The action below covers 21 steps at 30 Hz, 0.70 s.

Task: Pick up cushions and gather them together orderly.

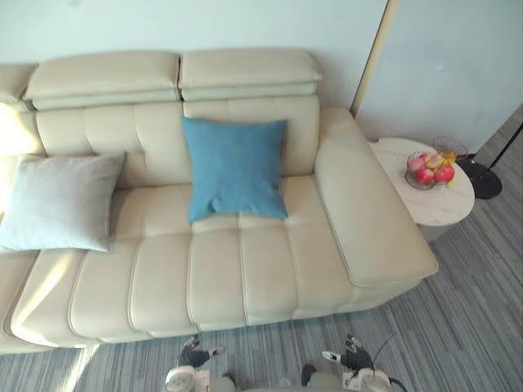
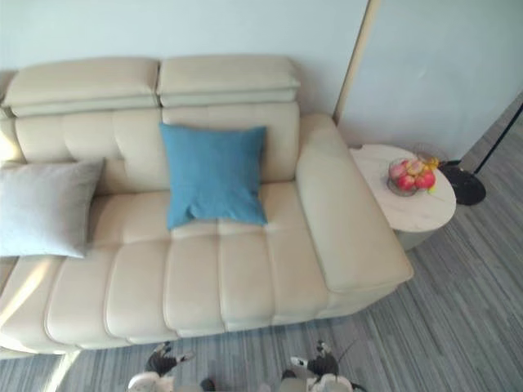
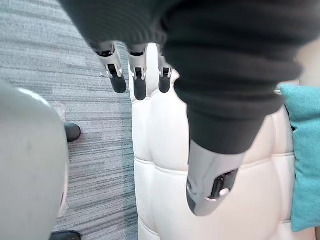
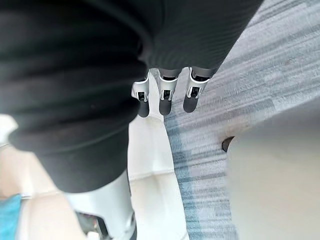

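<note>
A blue cushion (image 1: pixel 234 167) leans upright against the backrest of the cream sofa (image 1: pixel 245 278), near its middle. A grey cushion (image 1: pixel 59 202) leans on the backrest further left, about a cushion's width away from the blue one. My left hand (image 1: pixel 194 356) hangs low in front of the sofa over the carpet, its fingers (image 3: pixel 138 80) straight and holding nothing; the blue cushion (image 3: pixel 305 155) shows beyond them. My right hand (image 1: pixel 353 356) hangs low to the right of it, its fingers (image 4: pixel 165 97) also straight and empty.
A wide armrest (image 1: pixel 368 204) closes the sofa's right end. Beside it stands a round white side table (image 1: pixel 445 208) with a wire bowl of fruit (image 1: pixel 430 169). A floor lamp's black base (image 1: pixel 484 181) sits behind the table. Grey striped carpet (image 1: pixel 458 327) lies in front.
</note>
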Available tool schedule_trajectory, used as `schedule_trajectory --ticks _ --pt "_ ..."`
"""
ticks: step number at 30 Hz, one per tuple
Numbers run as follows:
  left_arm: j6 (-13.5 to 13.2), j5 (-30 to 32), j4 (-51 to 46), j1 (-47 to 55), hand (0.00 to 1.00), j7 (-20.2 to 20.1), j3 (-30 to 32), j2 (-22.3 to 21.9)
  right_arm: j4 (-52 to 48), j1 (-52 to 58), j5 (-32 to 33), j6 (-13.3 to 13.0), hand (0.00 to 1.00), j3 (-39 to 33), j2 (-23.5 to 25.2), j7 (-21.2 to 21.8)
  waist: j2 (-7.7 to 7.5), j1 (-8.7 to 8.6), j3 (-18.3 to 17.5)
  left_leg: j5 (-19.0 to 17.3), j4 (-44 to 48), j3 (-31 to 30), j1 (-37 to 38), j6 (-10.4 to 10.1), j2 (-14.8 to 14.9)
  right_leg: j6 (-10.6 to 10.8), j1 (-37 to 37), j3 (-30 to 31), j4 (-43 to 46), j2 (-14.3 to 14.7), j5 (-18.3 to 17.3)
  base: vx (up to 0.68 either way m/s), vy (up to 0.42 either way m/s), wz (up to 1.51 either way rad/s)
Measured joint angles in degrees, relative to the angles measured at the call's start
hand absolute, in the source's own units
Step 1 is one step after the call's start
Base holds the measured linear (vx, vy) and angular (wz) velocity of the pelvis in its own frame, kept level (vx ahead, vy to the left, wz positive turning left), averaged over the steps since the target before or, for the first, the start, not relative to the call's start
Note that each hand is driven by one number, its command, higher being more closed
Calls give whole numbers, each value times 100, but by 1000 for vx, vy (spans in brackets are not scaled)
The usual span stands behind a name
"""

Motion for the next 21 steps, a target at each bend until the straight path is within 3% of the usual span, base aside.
schedule_trajectory --ticks 9,14,15,21 --pt "1 62 121 20 0 -36 16 7 268 -113 -6 100 0 -11 -17 5 -6 -2 -60 208 -505 -126 323 16 -79 7 285 -159 -351 5 109 6 9 8" --pt "2 56 223 14 0 -41 88 11 370 -134 -12 131 0 -39 -12 5 -37 -2 -141 209 -602 -175 445 15 -86 -13 464 -217 -515 17 130 32 -11 3" --pt "11 58 278 21 0 -49 137 36 377 -130 -225 187 0 8 -17 3 -114 -5 -195 208 -761 -165 674 16 -87 -25 649 -232 -610 31 122 0 0 0" --pt "11 58 279 20 0 -48 136 37 378 -123 -225 187 0 6 -17 3 -116 -8 -195 208 -761 -171 666 16 -86 -24 649 -254 -612 29 122 0 0 0"
